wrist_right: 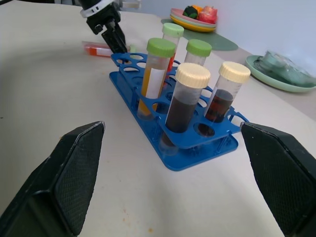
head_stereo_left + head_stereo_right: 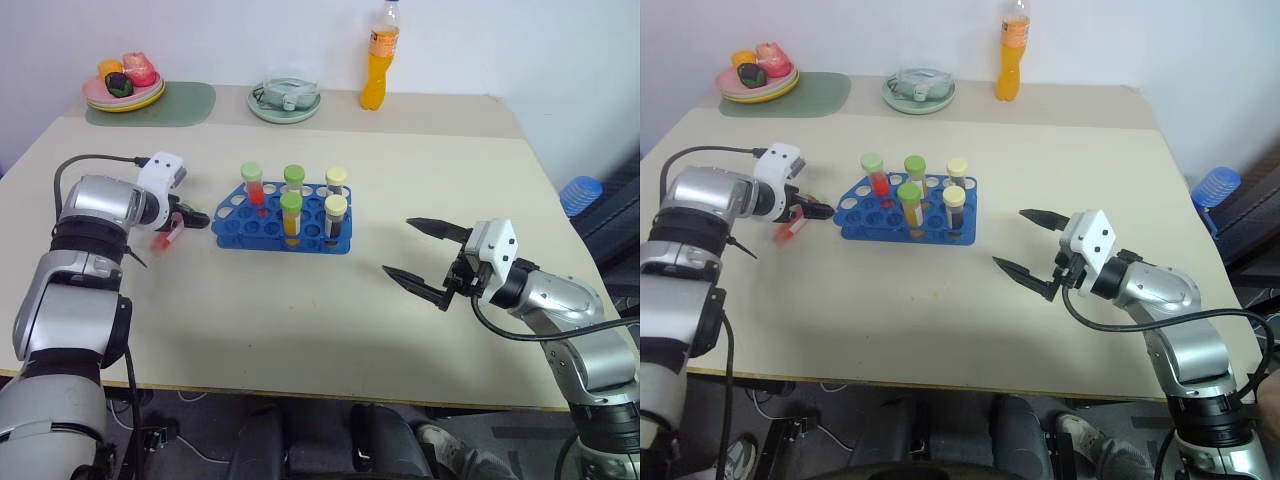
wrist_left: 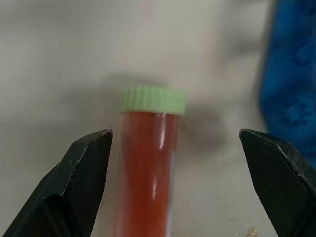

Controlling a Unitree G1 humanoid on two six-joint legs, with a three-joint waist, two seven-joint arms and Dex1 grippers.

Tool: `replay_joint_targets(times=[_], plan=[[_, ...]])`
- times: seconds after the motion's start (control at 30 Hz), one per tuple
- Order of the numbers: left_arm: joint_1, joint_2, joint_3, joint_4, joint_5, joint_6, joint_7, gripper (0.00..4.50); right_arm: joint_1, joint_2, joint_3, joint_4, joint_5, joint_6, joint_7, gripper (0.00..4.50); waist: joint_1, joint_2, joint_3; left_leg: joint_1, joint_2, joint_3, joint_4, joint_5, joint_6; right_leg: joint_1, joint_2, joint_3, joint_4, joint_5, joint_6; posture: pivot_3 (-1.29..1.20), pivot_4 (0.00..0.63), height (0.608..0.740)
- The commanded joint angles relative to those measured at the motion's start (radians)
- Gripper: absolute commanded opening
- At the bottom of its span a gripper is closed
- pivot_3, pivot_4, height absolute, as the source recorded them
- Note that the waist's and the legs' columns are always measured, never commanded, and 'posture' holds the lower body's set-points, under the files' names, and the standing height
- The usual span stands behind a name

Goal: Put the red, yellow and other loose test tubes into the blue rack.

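A red test tube [image 3: 148,168] with a green cap lies flat on the table, just left of the blue rack [image 2: 235,220]. My left gripper [image 2: 183,222] points down at it, open, with one finger on either side of the tube and not touching it. The rack holds several upright tubes: a red one [image 2: 253,186], an orange-yellow one [image 2: 291,215] and a dark one [image 2: 334,218] among them. My right gripper [image 2: 398,245] hovers open and empty to the right of the rack, fingers pointing toward it.
An orange drink bottle [image 2: 378,60] and a green plate with a glass dish [image 2: 285,100] stand at the table's far edge. A plate of toy food [image 2: 125,85] sits on a green mat [image 2: 180,105] at the far left.
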Motion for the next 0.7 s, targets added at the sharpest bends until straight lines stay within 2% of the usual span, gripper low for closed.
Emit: replay_joint_targets(times=[0.03,0.2,0.23,0.3,0.47,0.6,0.7], plan=[[-0.062,-0.004,-0.007,0.055,0.052,0.004,-0.017,4.21,0.011,-0.003,-0.027,-0.061,0.009,0.003,-0.02,4.5,0.002,0.0,0.0,0.0,0.0,0.0,0.0,0.0,0.0,0.0,0.0,0.0,0.0,0.0,0.0,0.0,0.15,0.74],[-0.08,-0.019,-0.005,0.105,0.083,0.038,-0.029,4.21,0.031,-0.002,-0.026,-0.086,0.01,0.013,-0.036,4.5,0.003,-0.001,0.0,-0.001,0.0,0.0,0.0,0.0,0.0,-0.001,0.0,0.0,0.0,0.0,0.0,0.0,0.15,0.74],[-0.08,-0.024,-0.004,0.108,0.086,0.045,-0.03,3.98,0.029,-0.001,-0.024,-0.085,0.01,0.014,-0.037,4.5,0.003,-0.001,0.0,-0.001,0.0,0.0,0.0,0.0,0.0,-0.001,0.0,0.0,0.0,0.0,0.0,0.0,0.15,0.74],[-0.079,-0.03,0.002,0.108,0.089,0.066,-0.028,3.37,0.029,0.0,-0.022,-0.085,0.011,0.017,-0.039,4.5,0.002,0.0,0.0,-0.001,0.0,0.0,0.0,0.0,0.0,-0.001,0.0,0.0,0.0,0.0,0.0,0.0,0.15,0.74],[-0.068,-0.027,0.032,0.094,0.081,0.115,-0.019,0.94,0.023,-0.002,-0.018,-0.065,0.016,0.012,-0.023,4.5,0.0,0.0,0.0,-0.001,0.0,0.0,0.0,0.0,0.0,-0.001,0.0,0.0,0.0,0.0,0.0,0.0,0.15,0.74],[-0.024,0.005,0.07,0.015,0.064,0.178,-0.031,0.94,0.013,-0.003,-0.014,-0.043,0.015,0.004,-0.003,4.5,-0.003,0.0,0.0,-0.001,0.0,0.0,0.0,0.0,0.0,-0.001,0.0,0.0,0.0,0.0,0.0,0.0,0.15,0.74],[0.076,0.069,0.162,-0.236,-0.003,0.272,-0.042,0.94,0.004,-0.003,-0.015,-0.03,0.014,-0.001,0.009,4.5,-0.015,-0.001,0.0,-0.001,0.0,0.0,0.0,0.0,0.0,-0.001,0.0,0.0,0.001,0.0,0.0,0.0,0.15,0.74]])
